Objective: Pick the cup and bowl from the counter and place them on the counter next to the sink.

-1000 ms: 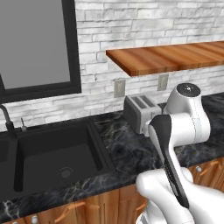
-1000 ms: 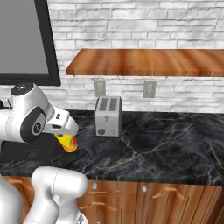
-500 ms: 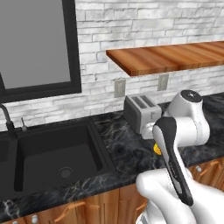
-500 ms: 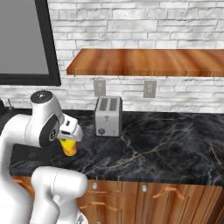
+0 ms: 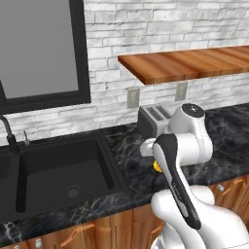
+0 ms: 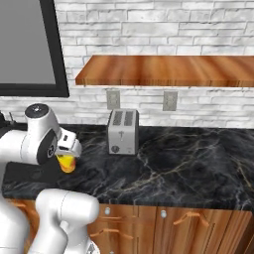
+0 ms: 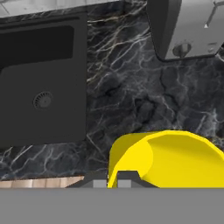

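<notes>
The yellow-orange cup (image 6: pixel 66 162) hangs just above the black marble counter (image 6: pixel 173 168), left of the toaster, and my gripper (image 6: pixel 69 150) is shut on its rim. In the hand view the cup (image 7: pixel 170 157) sits at the bottom right, its rim pinched between my fingertips (image 7: pixel 99 183). From the left base camera just a yellow sliver of the cup (image 5: pixel 156 167) peeks out behind my forearm. The sink (image 5: pixel 63 168) lies a short way left of the cup, with a strip of counter (image 7: pixel 127 87) between them. The bowl is out of view.
A silver toaster (image 6: pixel 123 131) stands against the brick wall, right of the cup. A dark faucet (image 5: pixel 7 129) rises at the sink's far left corner. A wooden shelf (image 6: pixel 163 69) hangs above the counter. The counter's front edge (image 7: pixel 39 181) runs just below the cup.
My arm has carried the cup leftward along the counter, closer to the sink, and a little lower. The grip on the cup has stayed shut.
</notes>
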Robot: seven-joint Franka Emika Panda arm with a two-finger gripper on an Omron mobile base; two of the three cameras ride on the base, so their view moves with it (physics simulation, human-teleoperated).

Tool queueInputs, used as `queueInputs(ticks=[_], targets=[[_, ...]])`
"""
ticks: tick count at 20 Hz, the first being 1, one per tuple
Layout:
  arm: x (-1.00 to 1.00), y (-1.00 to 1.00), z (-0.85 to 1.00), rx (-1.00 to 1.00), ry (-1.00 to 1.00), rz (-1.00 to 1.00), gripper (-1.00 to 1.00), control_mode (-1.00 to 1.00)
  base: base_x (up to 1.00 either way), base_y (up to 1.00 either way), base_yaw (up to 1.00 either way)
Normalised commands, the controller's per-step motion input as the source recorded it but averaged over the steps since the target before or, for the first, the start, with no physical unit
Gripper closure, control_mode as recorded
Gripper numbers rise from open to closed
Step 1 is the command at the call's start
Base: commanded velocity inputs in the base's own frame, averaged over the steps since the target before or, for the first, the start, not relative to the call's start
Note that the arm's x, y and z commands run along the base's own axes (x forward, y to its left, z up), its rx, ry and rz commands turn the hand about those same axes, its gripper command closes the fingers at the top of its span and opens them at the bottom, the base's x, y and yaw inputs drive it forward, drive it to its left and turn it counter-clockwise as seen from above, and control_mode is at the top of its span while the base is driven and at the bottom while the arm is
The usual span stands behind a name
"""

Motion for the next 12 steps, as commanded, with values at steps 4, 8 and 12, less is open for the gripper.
queueInputs(ticks=[4,8,12], targets=[[0.46,0.45,0.00,-0.04,0.03,0.00,1.00,-1.00,0.00,0.00,0.00],[0.62,0.00,-0.11,-0.05,0.01,-0.01,1.00,-1.00,0.00,0.00,0.00],[0.61,0.00,-0.40,0.00,0.00,0.00,1.00,-1.00,0.00,0.00,0.00]])
